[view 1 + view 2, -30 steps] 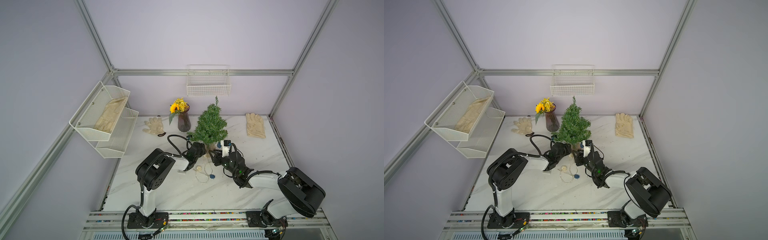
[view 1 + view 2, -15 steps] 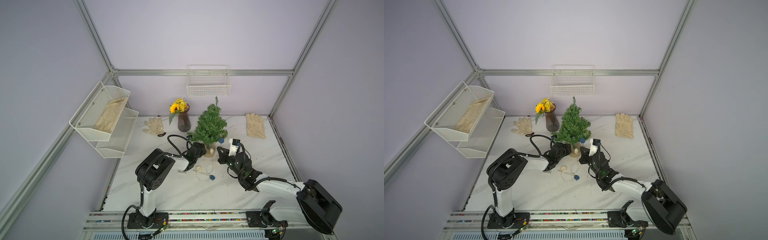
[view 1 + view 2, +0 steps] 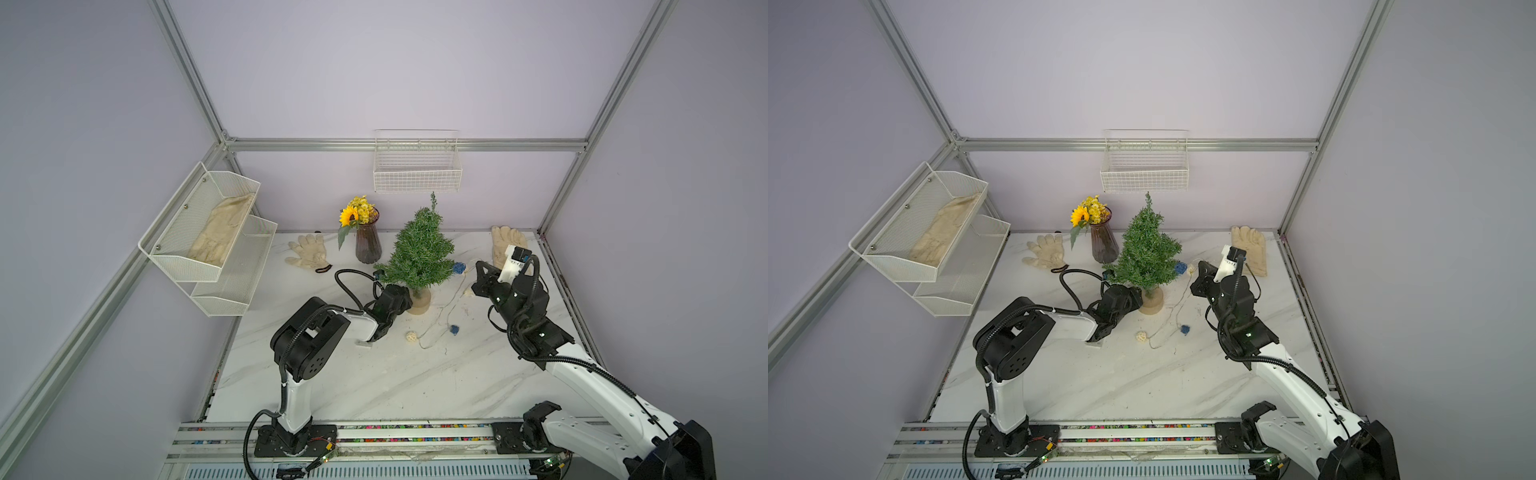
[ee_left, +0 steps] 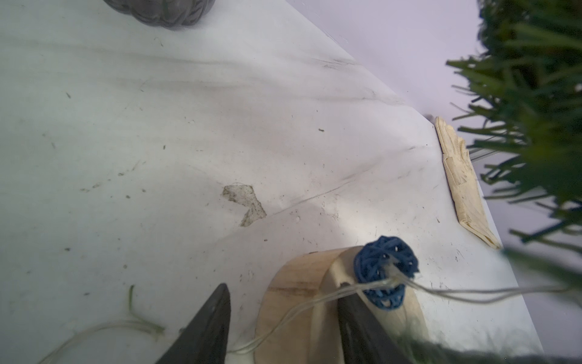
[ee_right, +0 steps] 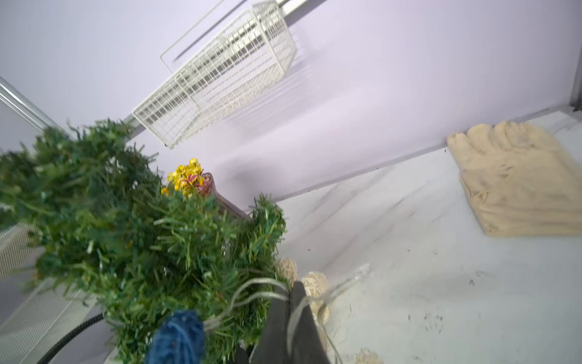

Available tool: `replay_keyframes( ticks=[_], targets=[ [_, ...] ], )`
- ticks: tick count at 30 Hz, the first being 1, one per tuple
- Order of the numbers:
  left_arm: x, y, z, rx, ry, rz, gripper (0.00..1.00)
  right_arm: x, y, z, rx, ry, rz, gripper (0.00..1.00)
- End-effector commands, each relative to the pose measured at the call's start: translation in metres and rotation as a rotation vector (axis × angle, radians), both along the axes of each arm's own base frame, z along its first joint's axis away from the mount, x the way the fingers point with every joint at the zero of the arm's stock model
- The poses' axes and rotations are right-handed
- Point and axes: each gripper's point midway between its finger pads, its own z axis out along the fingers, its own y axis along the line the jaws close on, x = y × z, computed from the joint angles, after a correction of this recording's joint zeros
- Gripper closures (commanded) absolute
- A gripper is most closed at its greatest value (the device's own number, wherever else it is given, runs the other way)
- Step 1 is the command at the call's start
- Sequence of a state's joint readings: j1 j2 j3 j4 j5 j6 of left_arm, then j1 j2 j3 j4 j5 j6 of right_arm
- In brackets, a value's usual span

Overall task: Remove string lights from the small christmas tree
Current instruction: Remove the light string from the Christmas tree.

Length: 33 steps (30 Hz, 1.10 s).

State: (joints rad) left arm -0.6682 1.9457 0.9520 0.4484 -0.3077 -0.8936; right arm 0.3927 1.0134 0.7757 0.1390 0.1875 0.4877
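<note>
The small christmas tree (image 3: 422,249) (image 3: 1148,249) stands on its tan base (image 3: 419,302) (image 4: 299,302). The string lights (image 3: 451,299) hang off its right side as a pale wire, with one blue ball (image 3: 458,268) (image 5: 176,338) by the low branches. Another blue ball (image 3: 454,330) and a cream ball (image 3: 411,336) lie on the table. My right gripper (image 3: 478,274) (image 5: 294,290) is shut on the wire, right of the tree. My left gripper (image 3: 401,300) (image 4: 283,318) is open, its fingers (image 4: 211,324) astride the base with a gap.
A dark vase of yellow flowers (image 3: 368,245) stands just left of the tree. Cream gloves lie at the back left (image 3: 307,251) and back right (image 3: 505,245). A wire basket (image 3: 417,166) hangs on the back wall, and a two-tier mesh shelf (image 3: 208,232) on the left wall.
My right gripper closed on the wire near the tree's base, then moved up and to the right, pulling the string out from the tree. The left arm stayed put.
</note>
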Motion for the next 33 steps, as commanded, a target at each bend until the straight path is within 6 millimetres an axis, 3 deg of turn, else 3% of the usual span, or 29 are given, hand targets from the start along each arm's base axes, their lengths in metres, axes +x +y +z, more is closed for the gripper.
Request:
replay_keyframes(
  ticks=[1,5,10,15,19,26,33],
  targets=[
    [-0.008,0.01,-0.01,0.094,0.048,-0.007,0.47,0.004,0.001,0.032,-0.028,-0.034,0.046,1.0],
    [-0.009,0.01,-0.013,0.094,0.054,-0.007,0.48,0.008,0.011,0.066,-0.019,-0.078,0.1,1.0],
    [-0.009,0.009,-0.013,0.09,0.053,-0.01,0.48,0.01,0.028,0.08,-0.005,-0.092,0.187,1.0],
    [-0.008,0.009,-0.01,0.091,0.048,-0.01,0.49,0.008,0.039,0.057,0.001,-0.04,0.251,1.0],
    [-0.007,0.008,-0.009,0.089,0.045,-0.011,0.49,-0.009,0.053,0.035,0.036,0.019,0.354,1.0],
    [-0.005,0.003,-0.011,0.08,0.051,-0.022,0.5,-0.033,0.052,0.002,0.078,0.044,0.391,1.0],
    [-0.003,0.0,-0.007,0.073,0.043,-0.023,0.5,-0.049,0.097,-0.023,0.11,0.081,0.497,1.0]
  ],
)
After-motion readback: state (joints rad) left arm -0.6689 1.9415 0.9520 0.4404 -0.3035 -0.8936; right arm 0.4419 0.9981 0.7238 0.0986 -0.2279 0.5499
